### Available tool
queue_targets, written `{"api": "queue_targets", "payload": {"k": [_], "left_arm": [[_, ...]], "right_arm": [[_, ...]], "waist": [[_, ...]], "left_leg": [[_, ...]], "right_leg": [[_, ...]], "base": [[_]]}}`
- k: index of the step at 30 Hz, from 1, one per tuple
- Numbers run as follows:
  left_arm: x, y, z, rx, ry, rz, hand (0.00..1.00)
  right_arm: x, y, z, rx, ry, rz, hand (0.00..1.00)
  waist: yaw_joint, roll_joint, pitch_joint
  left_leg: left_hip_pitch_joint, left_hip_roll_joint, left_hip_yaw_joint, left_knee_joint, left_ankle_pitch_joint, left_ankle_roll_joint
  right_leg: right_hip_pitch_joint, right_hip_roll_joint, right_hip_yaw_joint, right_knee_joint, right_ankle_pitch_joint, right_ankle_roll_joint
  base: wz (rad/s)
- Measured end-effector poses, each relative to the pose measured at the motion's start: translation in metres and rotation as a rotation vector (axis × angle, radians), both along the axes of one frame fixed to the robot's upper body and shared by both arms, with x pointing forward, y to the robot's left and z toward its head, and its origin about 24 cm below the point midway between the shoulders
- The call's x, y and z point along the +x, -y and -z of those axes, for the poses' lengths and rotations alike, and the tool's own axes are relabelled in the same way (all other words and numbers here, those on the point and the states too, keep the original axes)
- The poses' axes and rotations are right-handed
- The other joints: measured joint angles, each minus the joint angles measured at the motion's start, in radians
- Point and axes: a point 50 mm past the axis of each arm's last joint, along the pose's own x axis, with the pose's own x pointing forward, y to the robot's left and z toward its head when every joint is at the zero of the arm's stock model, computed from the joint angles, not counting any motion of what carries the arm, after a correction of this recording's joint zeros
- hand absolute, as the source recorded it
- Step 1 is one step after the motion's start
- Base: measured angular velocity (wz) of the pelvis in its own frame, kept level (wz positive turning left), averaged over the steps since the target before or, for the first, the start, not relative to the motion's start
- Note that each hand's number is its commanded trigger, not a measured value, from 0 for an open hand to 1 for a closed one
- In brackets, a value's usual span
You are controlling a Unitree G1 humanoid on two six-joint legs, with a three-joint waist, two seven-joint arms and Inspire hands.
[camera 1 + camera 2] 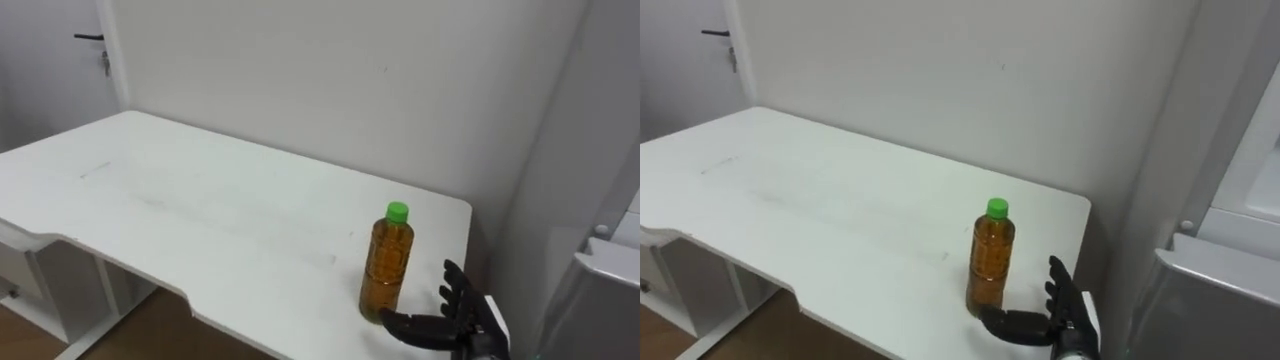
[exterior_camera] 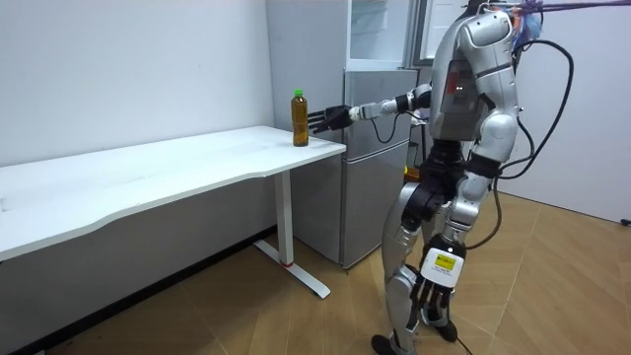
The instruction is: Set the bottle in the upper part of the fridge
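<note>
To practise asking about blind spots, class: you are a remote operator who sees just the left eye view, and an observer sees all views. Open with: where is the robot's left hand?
Observer: The left hand hangs low beside its thigh, away from the table.
Operator: The right hand is by the bottle. How does the robot stand?
Observer: Upright near the table's corner, beside the fridge, right arm stretched out.
Operator: Is the upper compartment ready?
Observer: It appears open, shelves showing.

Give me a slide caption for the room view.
Standing beside the fridge, the humanoid extends its open right robot hand to a green-capped bottle on the white table.
</note>
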Motion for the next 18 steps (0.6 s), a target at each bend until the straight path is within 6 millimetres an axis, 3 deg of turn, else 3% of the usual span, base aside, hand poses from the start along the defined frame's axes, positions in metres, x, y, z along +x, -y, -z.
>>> {"api": "queue_targets", "payload": {"k": [10,18], "left_arm": [[-0.0132,-0.0014,-0.0011,0.036,-0.028,-0.013,0.00],[-0.0128,-0.0009,-0.0030,0.043,-0.012,-0.008,0.00]], "right_arm": [[0.0059,0.0039,-0.0087,0.006,0.023,0.096,0.00],[0.0064,0.0054,-0.0091,0.050,0.016,0.110,0.00]], "waist": [[0.002,-0.005,0.0018],[0.006,-0.015,-0.0037]], "left_leg": [[-0.023,-0.016,-0.044,0.011,0.007,0.004],[-0.033,-0.017,-0.048,0.014,0.008,0.004]], "right_leg": [[0.003,-0.008,-0.054,-0.001,-0.001,0.001],[-0.001,-0.008,-0.062,0.000,-0.002,0.003]], "base": [[0.14],[0.02]]}}
